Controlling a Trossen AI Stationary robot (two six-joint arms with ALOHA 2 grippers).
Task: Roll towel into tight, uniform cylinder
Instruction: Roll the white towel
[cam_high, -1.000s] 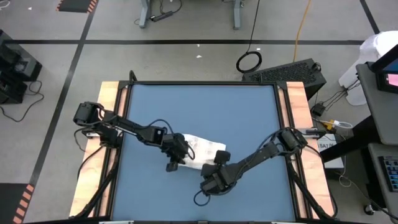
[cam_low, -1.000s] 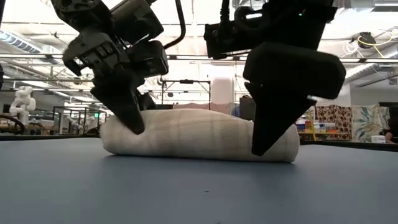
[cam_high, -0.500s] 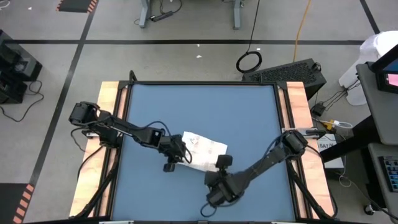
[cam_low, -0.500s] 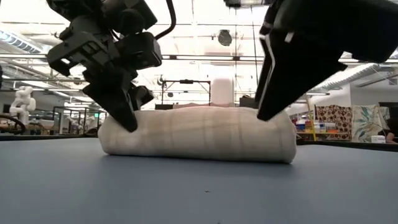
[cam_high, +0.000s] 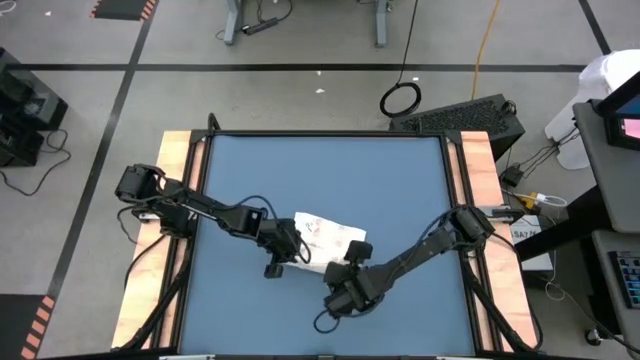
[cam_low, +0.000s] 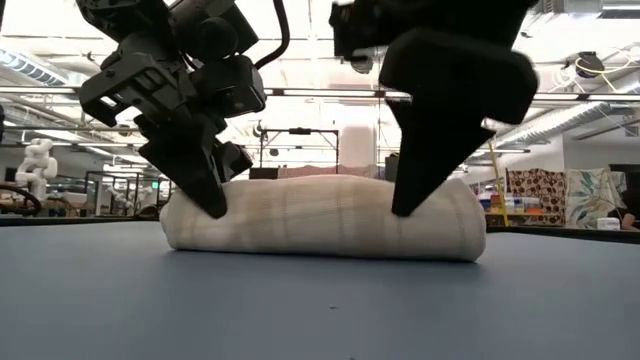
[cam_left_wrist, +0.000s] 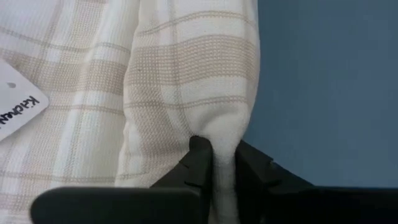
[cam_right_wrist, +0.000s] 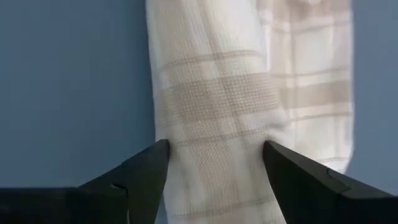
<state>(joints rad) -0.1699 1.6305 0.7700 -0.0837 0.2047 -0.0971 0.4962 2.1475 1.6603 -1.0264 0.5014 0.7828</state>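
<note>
The white towel (cam_high: 325, 236) with faint beige checks lies partly rolled up, its length running left to right, at the middle of the blue mat (cam_high: 330, 170); in the low view the rolled part is a low cylinder resting on its underside. My left gripper (cam_left_wrist: 224, 155) is shut on the towel at the roll's left end (cam_low: 195, 215). A small printed tag (cam_left_wrist: 15, 102) shows on the cloth beside it. My right gripper (cam_right_wrist: 214, 152) stands open near the right end, one finger on each side of the rolled part. My left gripper pinches a raised fold of the towel (cam_left_wrist: 224, 140) between its two fingers, at the roll's left end. The fingers come slanting down from the table's left. The rest of the roll lies on the mat. My right gripper straddles the roll from above; I cannot tell whether its fingers (cam_right_wrist: 155, 158) touch the cloth.
Bare blue mat lies on every side of the towel, widest toward the far edge. Wooden strips (cam_high: 175, 170) border the mat at left and right. Beyond the table are cables, a dark case (cam_high: 470, 115) and room furniture.
My right gripper has risen from beside the roll's right end, near the mat, to the height of the roll's top, and has shifted a little toward the roll's middle. The roll has stayed in place on the mat.
</note>
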